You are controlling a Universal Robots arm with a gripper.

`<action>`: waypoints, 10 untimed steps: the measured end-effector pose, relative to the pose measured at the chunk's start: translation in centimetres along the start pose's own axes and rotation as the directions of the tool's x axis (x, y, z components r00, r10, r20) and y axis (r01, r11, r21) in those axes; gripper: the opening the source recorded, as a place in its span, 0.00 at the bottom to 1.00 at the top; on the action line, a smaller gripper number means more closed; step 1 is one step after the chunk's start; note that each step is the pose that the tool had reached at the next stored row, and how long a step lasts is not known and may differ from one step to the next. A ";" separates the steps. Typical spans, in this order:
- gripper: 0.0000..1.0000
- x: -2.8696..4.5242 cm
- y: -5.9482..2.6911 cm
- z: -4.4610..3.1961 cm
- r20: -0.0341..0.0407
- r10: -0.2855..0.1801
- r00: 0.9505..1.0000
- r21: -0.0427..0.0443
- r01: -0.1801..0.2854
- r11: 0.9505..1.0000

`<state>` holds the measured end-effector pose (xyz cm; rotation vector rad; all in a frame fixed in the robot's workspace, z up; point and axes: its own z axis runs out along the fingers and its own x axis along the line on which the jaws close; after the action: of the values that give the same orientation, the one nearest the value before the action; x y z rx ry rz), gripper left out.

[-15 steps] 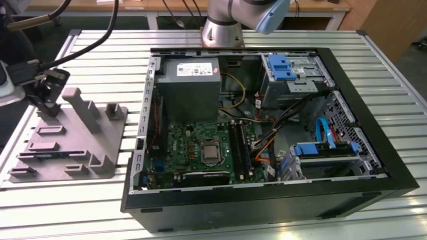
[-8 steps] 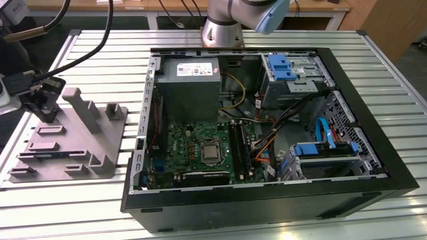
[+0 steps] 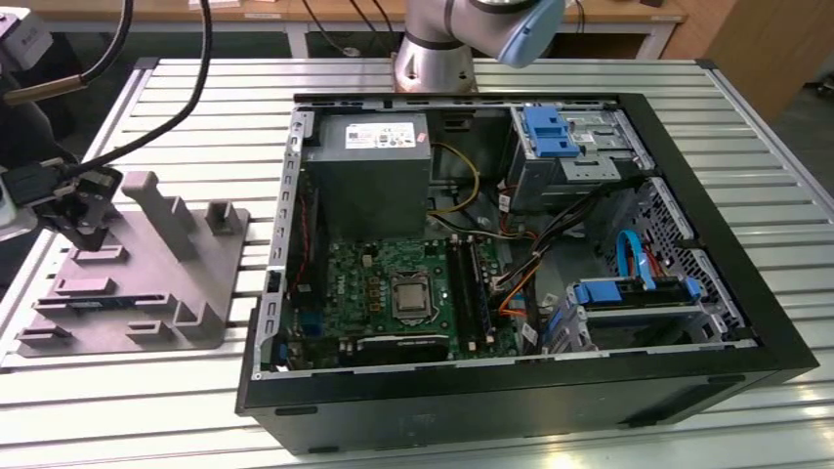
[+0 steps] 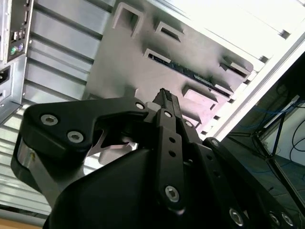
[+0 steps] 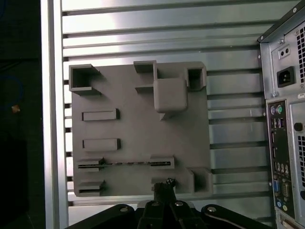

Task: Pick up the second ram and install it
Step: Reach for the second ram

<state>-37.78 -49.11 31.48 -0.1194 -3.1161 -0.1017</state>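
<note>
Claw [image 5: 165, 183] narrow, fingertips together and holding nothing, hovers over the grey holder [image 5: 138, 129] on the slatted worktop [image 3: 131, 401] at the exterior view's left, beside the open computer case [image 3: 456, 401] — the second ram [image 5: 124, 164] stands on edge in a holder slot, near the claw tips but not touching them.

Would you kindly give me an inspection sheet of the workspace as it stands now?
Surface: slatted metal table, carrying a grey fixture tray.
Job's things: second ram on edge in a tray slot; open computer case beside the tray.
Clutter: nothing seen.
Gripper: gripper hovers over the tray, near the ram.
Cables: wiring inside the case; black cable hanging over the table.
Surroundings: wooden furniture behind the table.
</note>
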 end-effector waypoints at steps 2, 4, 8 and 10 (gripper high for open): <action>0.10 0.35 -0.11 0.35 0.000 0.000 1.000 0.000 0.000 1.000; 0.10 0.70 -0.23 0.73 0.000 0.000 1.000 0.000 0.000 1.000; 0.10 1.35 -0.56 1.45 0.000 0.000 1.000 0.000 0.000 1.000; 0.10 1.65 -0.74 1.82 0.000 0.000 1.000 0.000 0.000 1.000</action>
<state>-39.51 -49.60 29.66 -0.1193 -3.1160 -0.1016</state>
